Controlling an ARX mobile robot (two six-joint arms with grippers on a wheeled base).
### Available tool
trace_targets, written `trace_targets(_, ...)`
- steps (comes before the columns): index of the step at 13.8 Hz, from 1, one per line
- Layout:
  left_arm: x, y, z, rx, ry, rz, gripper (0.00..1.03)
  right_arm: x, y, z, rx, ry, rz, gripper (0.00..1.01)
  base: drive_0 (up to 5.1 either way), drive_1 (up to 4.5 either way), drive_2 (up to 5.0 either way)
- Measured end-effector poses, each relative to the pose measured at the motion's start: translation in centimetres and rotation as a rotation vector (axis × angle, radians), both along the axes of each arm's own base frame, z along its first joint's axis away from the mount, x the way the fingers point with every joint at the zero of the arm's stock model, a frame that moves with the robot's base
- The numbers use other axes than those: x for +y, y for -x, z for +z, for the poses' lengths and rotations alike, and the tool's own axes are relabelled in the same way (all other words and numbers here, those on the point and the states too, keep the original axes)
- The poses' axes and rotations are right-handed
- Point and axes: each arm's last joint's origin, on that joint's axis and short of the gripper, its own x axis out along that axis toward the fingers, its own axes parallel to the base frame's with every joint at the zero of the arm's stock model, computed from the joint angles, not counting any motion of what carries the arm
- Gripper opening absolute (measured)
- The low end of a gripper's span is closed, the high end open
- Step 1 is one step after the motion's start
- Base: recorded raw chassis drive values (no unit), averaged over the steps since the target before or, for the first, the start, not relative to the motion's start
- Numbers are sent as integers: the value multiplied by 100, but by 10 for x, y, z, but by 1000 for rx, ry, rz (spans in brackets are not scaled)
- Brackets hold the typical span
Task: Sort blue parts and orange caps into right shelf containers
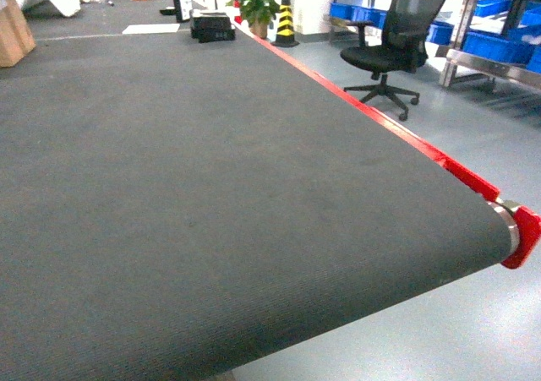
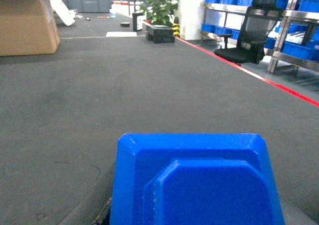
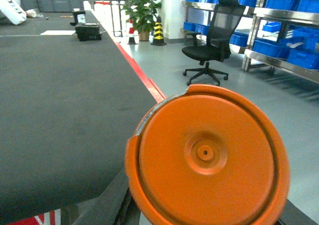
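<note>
Left fingers' state hidden behind one blue part (image 2: 194,182), right fingers' behind one orange cap (image 3: 207,160), dark belt (image 1: 211,187)

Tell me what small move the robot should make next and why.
Probably turn the base right, toward the shelf. The blue part fills the left wrist view and the orange cap fills the right, apparently both carried, while the blue crates sit on the rack past the office chair, well beyond the belt's red edge.
</note>
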Motion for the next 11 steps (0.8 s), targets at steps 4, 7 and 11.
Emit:
trace_targets(4,0,0,0,0,0,0,43,0,0,0,0,0,0,43,-169,-169,-169)
trace_targets(7,0,0,0,0,0,-1,43,0,0,0,0,0,0,43,-154,-154,-154)
trace_targets(11,0,0,0,0,0,-1,43,0,0,0,0,0,0,43,-162,-162,-162)
